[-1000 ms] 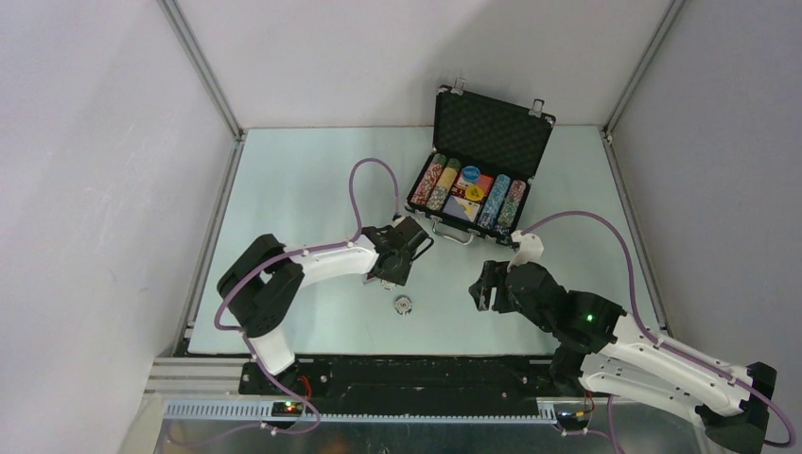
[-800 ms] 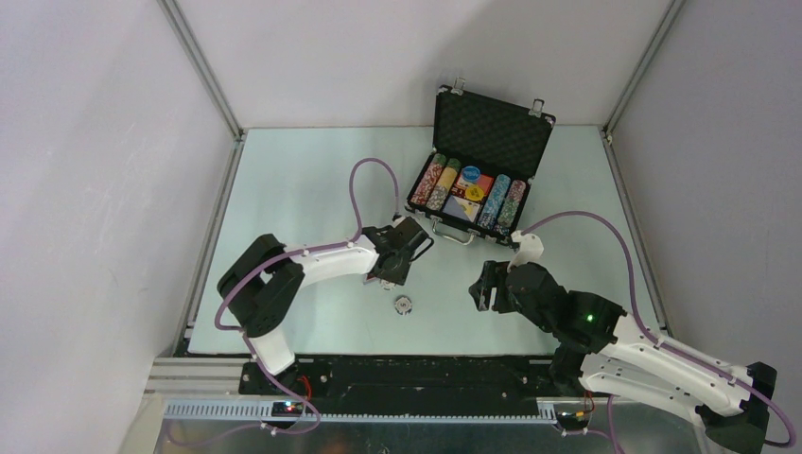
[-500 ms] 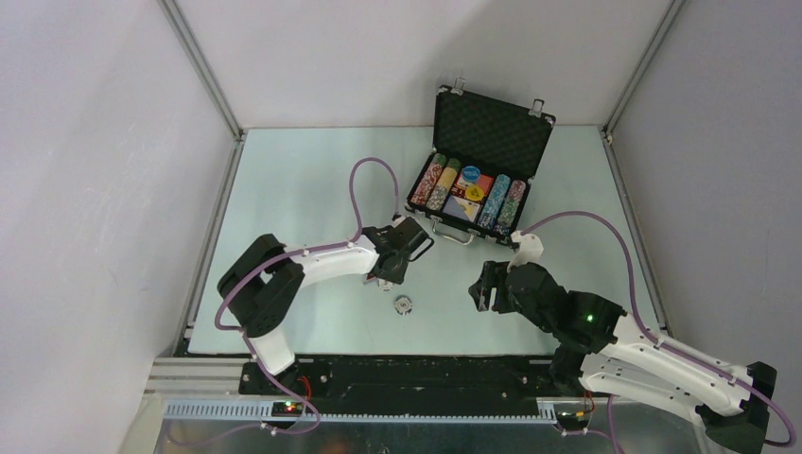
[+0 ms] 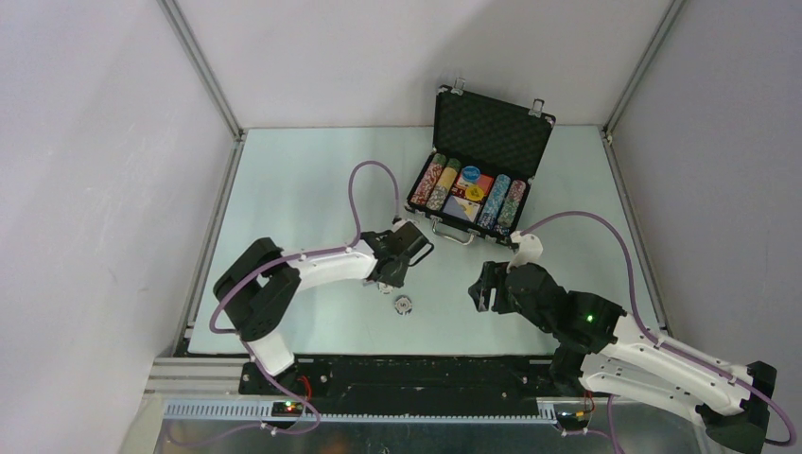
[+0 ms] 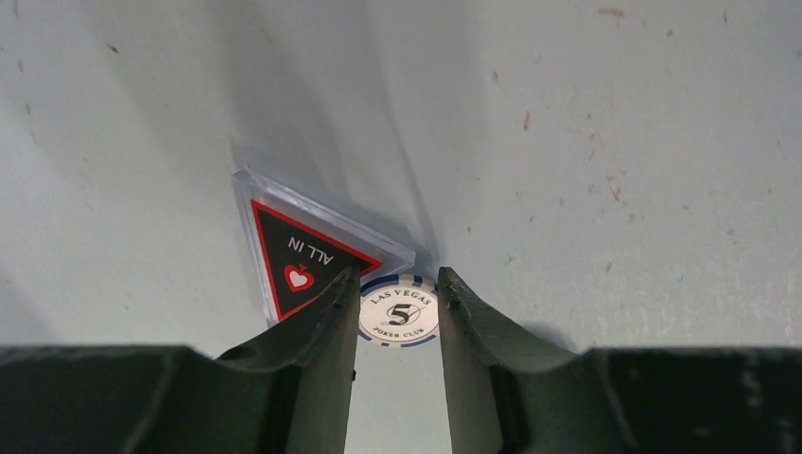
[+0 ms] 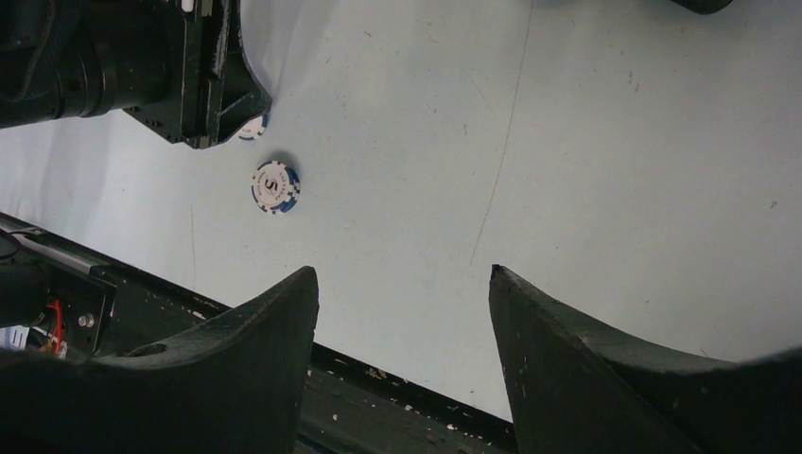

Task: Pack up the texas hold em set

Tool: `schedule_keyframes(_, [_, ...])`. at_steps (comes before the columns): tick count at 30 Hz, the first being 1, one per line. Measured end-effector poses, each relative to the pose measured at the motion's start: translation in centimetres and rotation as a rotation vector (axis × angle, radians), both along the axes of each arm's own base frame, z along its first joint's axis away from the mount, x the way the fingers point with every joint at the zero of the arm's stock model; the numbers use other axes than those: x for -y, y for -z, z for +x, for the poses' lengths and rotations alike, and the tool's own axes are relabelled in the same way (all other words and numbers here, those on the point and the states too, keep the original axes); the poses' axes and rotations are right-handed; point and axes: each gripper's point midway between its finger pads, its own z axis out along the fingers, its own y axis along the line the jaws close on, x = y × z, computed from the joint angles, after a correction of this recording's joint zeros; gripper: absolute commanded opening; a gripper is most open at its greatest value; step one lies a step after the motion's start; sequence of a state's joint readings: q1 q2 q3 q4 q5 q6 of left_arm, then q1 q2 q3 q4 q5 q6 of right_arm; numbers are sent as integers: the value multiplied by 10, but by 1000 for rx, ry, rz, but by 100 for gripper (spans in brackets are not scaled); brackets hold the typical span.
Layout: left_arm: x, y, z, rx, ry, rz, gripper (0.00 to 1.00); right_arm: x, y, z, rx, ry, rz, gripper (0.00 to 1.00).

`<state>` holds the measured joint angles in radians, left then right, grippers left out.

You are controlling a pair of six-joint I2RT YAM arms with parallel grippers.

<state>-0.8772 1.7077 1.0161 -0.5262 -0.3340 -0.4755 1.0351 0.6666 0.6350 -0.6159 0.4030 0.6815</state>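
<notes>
The black briefcase (image 4: 493, 132) stands open at the back, holding rows of chips, a blue disc (image 4: 470, 174) and a yellow disc (image 4: 475, 193). My left gripper (image 5: 398, 274) is down at the table with its fingers closed against both sides of a white and blue "5" poker chip (image 5: 398, 309). The left finger overlaps the dark triangular "ALL IN" piece (image 5: 293, 260) beside it. A second chip (image 4: 404, 305) lies loose just in front and also shows in the right wrist view (image 6: 275, 186). My right gripper (image 6: 402, 274) is open and empty above the table, to the right.
The black base rail (image 4: 407, 374) runs along the near table edge, under my right gripper. My left arm's purple cable (image 4: 364, 175) loops over the table left of the briefcase. Grey walls enclose the table on three sides.
My left gripper has closed on the chip beside the triangular piece. The right arm has not moved.
</notes>
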Motion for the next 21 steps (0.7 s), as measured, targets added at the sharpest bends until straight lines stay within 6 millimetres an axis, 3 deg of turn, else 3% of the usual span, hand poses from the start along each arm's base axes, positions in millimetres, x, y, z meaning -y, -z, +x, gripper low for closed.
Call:
schedule_keyframes(7, [-1,-1,-16,-9,2,-22,42,-1,0,-1,0,-4,-1,70])
schedule_keyframes(11, [-3,-3,-22,-21,-5,-34,52,-2,0,0,0,-4,0,70])
schedule_keyframes(18, [-7,-35,-17,49,-18,-71,66,0,1,3,14,3,-17,72])
schedule_keyframes(21, [-12,-71,-7,133,-45,-126,96,-2,0,8,31,0,-31,73])
